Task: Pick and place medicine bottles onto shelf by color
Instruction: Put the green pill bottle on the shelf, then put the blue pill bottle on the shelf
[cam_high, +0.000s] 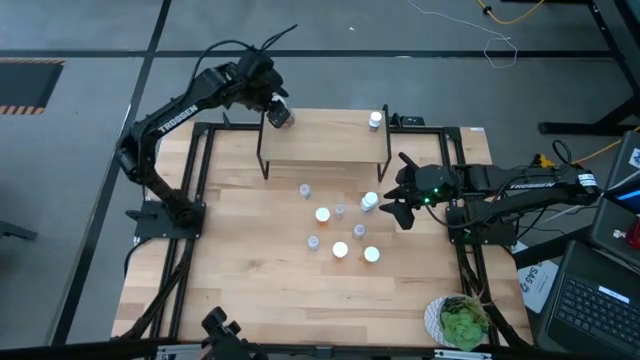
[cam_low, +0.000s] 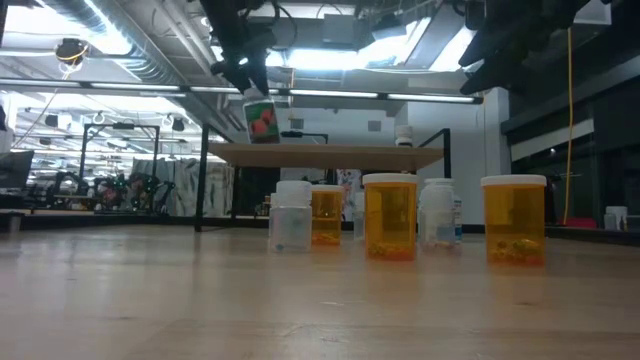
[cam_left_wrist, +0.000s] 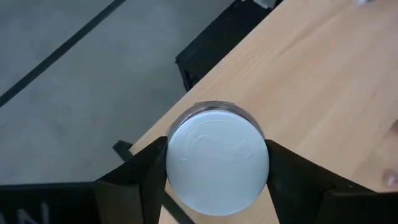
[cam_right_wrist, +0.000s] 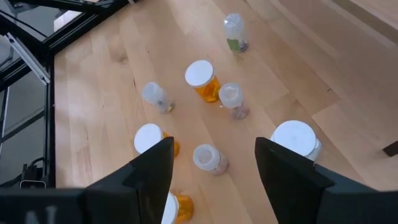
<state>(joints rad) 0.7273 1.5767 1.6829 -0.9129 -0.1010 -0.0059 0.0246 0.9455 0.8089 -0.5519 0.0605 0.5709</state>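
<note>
The left gripper (cam_left_wrist: 217, 171) clamps a white-capped bottle (cam_high: 279, 116) by its sides above the shelf (cam_high: 325, 145) left end, the right gripper (cam_right_wrist: 214, 165) stands open over the table's bottles; likely light, rigid, smooth-walled, best gripped mid-body.

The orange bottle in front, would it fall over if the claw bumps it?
Probably not easily: the orange pill bottle stands upright on a flat base and looks squat. It seems nearly empty, with only a few pills at the bottom, so it is likely light and would probably slide. Tipped, its round body would likely roll.
</note>
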